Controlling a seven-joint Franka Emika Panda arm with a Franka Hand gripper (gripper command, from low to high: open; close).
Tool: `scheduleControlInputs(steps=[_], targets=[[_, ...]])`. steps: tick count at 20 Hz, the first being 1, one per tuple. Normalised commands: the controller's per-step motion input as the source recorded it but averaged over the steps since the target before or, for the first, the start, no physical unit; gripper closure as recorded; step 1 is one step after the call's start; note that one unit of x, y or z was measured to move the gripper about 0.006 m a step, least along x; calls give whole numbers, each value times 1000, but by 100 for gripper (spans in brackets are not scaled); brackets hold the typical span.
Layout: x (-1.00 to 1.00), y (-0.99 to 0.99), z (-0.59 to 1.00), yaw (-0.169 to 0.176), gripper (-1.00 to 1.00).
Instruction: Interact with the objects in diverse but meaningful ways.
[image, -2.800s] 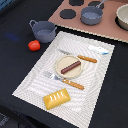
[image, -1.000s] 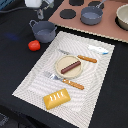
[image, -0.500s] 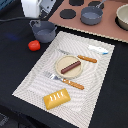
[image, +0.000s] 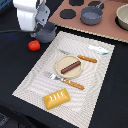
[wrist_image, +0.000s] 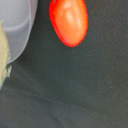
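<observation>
Nearest the front edge of the placemat lies the yellow scored bread loaf; it looks like rigid plastic, light, w/ flat long sides that would suit a pinch across its width. Behind it is a fork w/ orange handle, thin and low, prob. hard to lift. At the mat's centre the round plate carries the brown sausage, a smooth cylinder that may roll; best taken across its middle. A knife w/ orange handle lies just past the plate, and a pale silvery flat piece sits near the mat's far edge.

Off the mat, on the dark table beside its far corner on the exterior view's left, sits the red tomato. In the wrist view the tomato shows glossy, rounded, prob. slippery; a grip across the short axis seems safest. A small grey pot stands next to it.

The gripper hovers near both; it is open. On the brown stove board at the far edge stands another grey pot.

No brand or writing is readable.
</observation>
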Motion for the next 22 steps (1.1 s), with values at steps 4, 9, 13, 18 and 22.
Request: scheduleControlInputs(steps=[4, 9, 13, 18, 22], targets=[[-360, -78, -419, 25, -100], [-352, -61, -415, 23, -100], [-261, -9, -291, 25, -100], [-117, 2, -231, 35, -100], [-70, 2, -301, 74, -100]])
